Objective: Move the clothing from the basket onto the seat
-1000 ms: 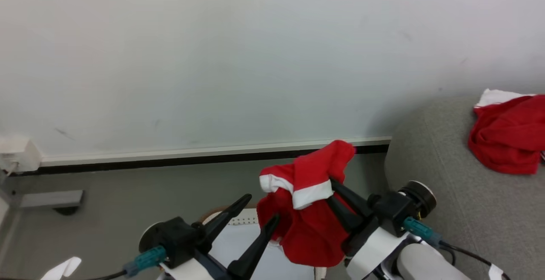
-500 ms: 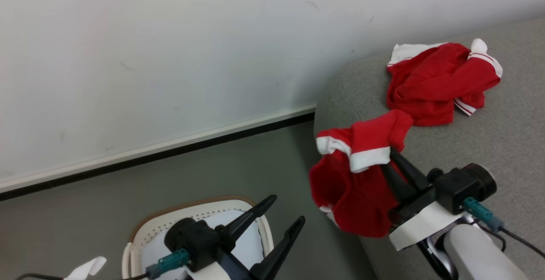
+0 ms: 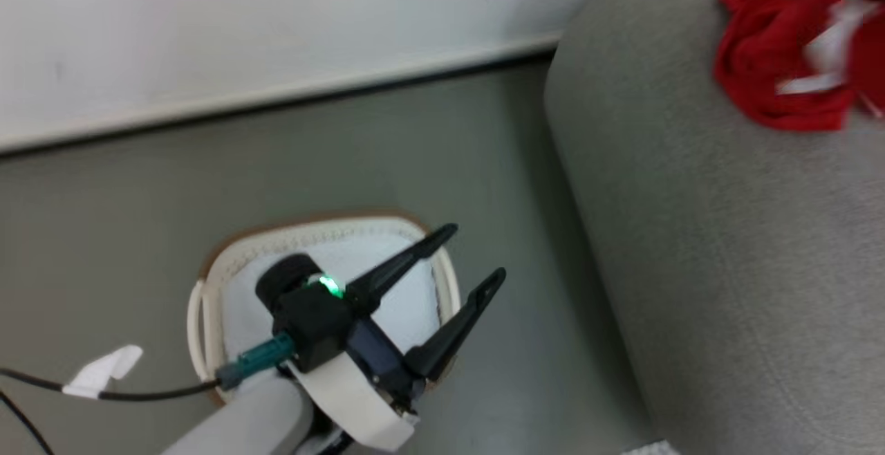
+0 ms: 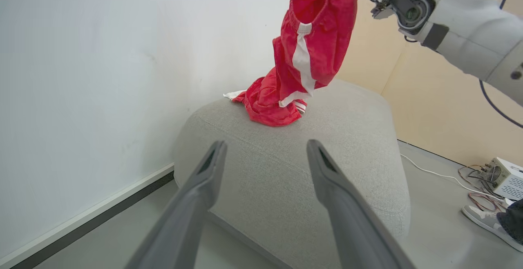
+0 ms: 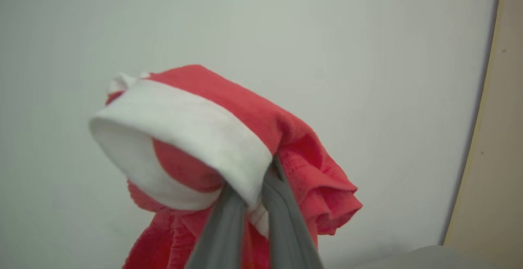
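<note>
The bright red soft garment with a white stripe point(image 4: 314, 36) is pinched between the right fingers point(image 5: 218, 228), which are closed narrow on its white-banded edge. Half a second ago it hung from those fingers at the near edge of the large light grey upholstered sofa point(image 4: 367, 138). Now it has been carried further in and higher. It dangles below them over the sofa top, its lower hem just above or touching the crumpled red garment point(image 4: 265, 109) already lying there; I cannot tell which. The head camera has swung too, so part of the shift in that view is its own.

The left fingers point(image 3: 401, 261) are spread wide and empty, as before, above the cream-white oval perforated plastic basket with a brown rim point(image 3: 311, 225). What shows of its white bottom beneath them looks bare.

I judge the carry nearly finished: what is left is a short descent and opening the right fingers. If the basket is indeed empty, this is likely the last piece.
</note>
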{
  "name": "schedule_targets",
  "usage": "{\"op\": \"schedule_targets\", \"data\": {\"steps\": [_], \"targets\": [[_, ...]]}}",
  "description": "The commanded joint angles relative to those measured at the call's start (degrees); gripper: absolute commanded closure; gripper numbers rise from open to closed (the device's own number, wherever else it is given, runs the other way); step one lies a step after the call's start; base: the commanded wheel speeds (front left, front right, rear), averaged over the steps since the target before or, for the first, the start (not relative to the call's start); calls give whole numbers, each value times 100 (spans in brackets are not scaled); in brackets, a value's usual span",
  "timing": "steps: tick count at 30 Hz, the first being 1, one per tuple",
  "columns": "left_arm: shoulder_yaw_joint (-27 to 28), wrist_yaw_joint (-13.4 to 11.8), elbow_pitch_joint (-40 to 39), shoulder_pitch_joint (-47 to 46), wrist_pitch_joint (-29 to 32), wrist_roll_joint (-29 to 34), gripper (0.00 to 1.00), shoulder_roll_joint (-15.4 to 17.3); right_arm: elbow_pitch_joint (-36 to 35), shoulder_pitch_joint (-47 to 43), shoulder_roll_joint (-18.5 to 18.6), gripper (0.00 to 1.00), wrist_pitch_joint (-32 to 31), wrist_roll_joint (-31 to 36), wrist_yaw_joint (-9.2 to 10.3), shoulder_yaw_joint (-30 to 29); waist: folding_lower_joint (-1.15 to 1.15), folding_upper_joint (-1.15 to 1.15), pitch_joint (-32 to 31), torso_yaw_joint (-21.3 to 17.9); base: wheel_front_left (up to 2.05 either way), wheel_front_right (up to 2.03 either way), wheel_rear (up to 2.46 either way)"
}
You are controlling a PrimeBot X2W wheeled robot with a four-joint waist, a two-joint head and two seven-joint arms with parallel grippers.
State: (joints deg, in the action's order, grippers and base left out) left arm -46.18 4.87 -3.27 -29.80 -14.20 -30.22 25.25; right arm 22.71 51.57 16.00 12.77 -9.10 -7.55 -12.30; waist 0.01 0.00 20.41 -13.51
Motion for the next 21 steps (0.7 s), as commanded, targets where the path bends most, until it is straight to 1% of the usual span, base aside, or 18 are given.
{"op": "schedule_targets", "data": {"steps": [1,4,5,10,12,14,17,18,19,20,21], "targets": [[61,31,-48,-169,-9,37,0,71,12,330,82,100,-81,212,12,-370,-1,0,1061,695,0,0,0],[156,64,-93,-409,-29,77,0,144,61,1070,307,100,-314,841,12,-1417,-1,0,1656,1030,0,0,0],[179,72,-74,-473,-31,114,0,172,60,1205,325,100,-383,1136,12,-1729,-1,0,1808,1130,0,0,0],[371,76,-111,-568,-76,33,0,20,-39,1636,147,100,-585,2420,12,-3300,-1,0,2408,1637,0,0,0],[440,75,-65,-497,-92,27,0,-13,-12,1670,-9,100,-527,2786,12,-3877,-1,0,2521,1776,0,0,0],[518,48,-3,-392,-89,20,0,-12,69,1660,-254,100,-432,3078,12,-4399,-1,0,2586,1831,0,0,0],[705,56,16,-269,-95,12,0,-22,192,1588,-526,100,-181,3453,12,-4911,-1,0,2556,1803,0,0,0],[761,68,31,-209,-97,27,0,-13,249,1542,-644,91,-111,3515,13,-4991,-1,0,2501,1764,0,0,0],[836,72,40,-156,-98,49,0,-5,308,1468,-751,50,-43,3587,13,-4980,-1,0,2430,1718,0,0,0],[897,77,52,-117,-98,74,0,-1,342,1354,-799,6,13,3688,13,-4935,-1,0,2346,1665,0,0,0],[957,82,54,-74,-99,98,0,-9,369,1275,-836,0,54,3707,13,-4908,-1,0,2256,1612,0,0,0]]}}
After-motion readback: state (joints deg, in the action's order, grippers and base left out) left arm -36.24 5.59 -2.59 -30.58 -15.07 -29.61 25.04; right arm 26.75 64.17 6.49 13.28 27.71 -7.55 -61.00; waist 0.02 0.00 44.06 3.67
